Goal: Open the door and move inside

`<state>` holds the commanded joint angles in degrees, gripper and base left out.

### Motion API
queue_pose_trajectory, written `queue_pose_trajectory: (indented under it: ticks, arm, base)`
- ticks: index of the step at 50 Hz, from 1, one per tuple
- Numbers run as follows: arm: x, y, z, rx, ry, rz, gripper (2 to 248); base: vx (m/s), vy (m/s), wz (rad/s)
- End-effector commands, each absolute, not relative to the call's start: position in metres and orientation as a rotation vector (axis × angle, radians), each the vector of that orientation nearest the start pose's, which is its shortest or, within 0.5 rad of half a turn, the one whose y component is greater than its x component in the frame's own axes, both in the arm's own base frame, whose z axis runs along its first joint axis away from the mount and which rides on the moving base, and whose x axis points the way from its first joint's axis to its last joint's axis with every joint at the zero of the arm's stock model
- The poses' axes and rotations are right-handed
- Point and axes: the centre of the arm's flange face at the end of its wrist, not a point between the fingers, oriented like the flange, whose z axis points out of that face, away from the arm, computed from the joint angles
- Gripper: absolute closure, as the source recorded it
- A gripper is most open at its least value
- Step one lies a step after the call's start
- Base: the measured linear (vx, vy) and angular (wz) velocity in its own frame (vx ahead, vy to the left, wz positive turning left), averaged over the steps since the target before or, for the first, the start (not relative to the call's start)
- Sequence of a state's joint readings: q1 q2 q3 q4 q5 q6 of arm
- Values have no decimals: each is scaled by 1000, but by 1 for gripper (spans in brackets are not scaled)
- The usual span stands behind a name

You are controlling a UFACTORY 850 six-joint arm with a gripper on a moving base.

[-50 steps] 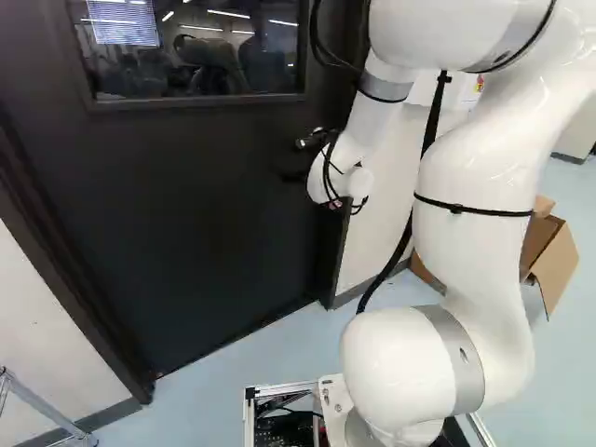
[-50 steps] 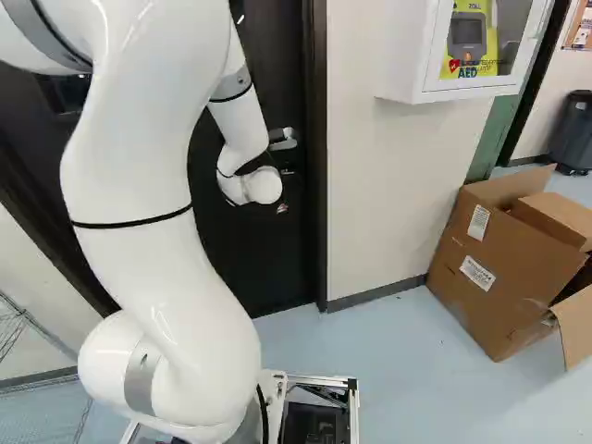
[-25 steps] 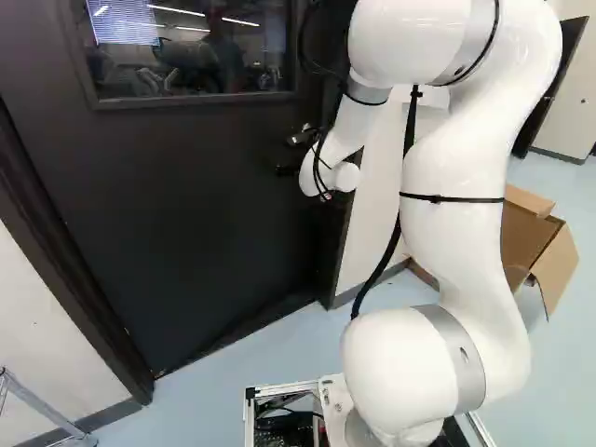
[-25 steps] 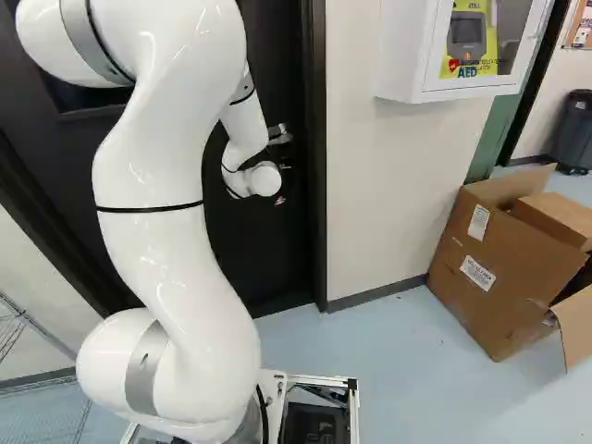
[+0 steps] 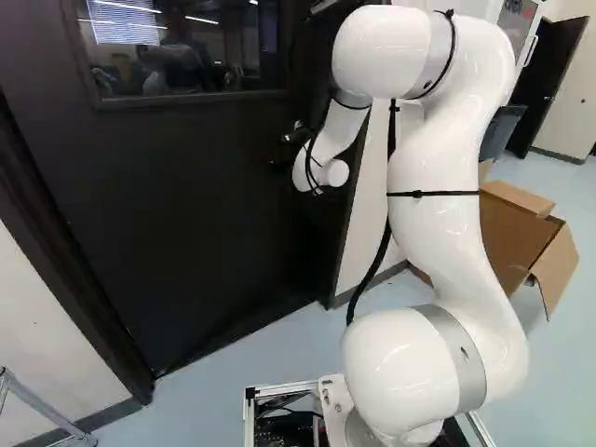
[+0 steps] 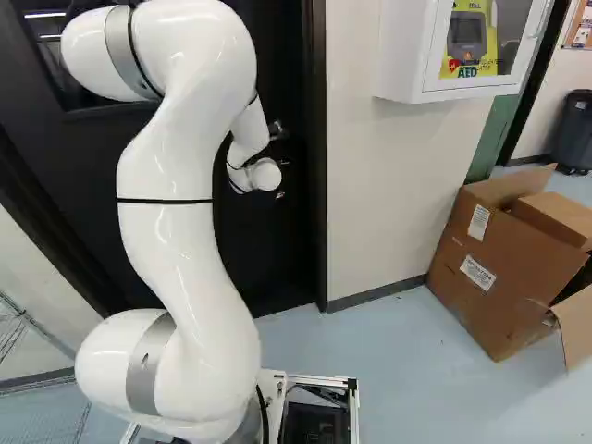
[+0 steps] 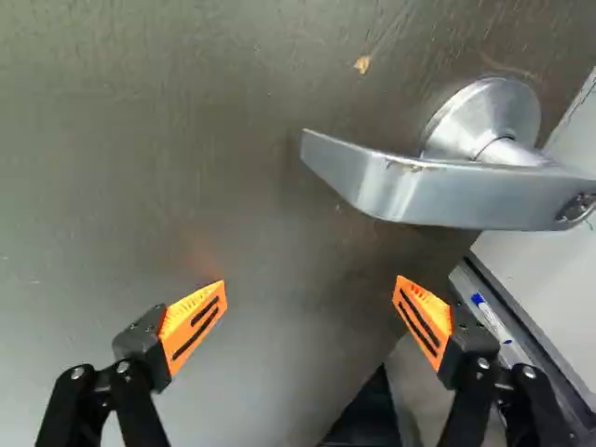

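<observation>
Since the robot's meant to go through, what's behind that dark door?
The window in the door shows only dim shapes and bright strips, perhaps reflections on the glass. The door's solid part covers whatever else is behind it.

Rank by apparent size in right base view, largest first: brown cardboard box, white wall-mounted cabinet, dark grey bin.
1. Brown cardboard box
2. White wall-mounted cabinet
3. Dark grey bin

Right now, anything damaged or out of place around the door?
Two minor things. A small tan mark on the door near the lever handle, possibly chipped finish, can't confirm. The cardboard box at the right of the right base view sits askew to the wall, flaps splayed open.
</observation>
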<state>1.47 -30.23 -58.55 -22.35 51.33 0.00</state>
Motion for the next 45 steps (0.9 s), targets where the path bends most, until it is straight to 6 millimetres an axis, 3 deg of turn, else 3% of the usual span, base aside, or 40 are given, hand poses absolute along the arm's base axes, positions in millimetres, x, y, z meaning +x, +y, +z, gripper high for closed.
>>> queue_pose_trajectory:
  ticks: [15,45]
  arm:
    - [620,50,377,-2279,-621,-1917,3]
    - [579,83,383,-2256,-679,-1859,3]
  base:
    - [0,0,0]
    - [0,0,0]
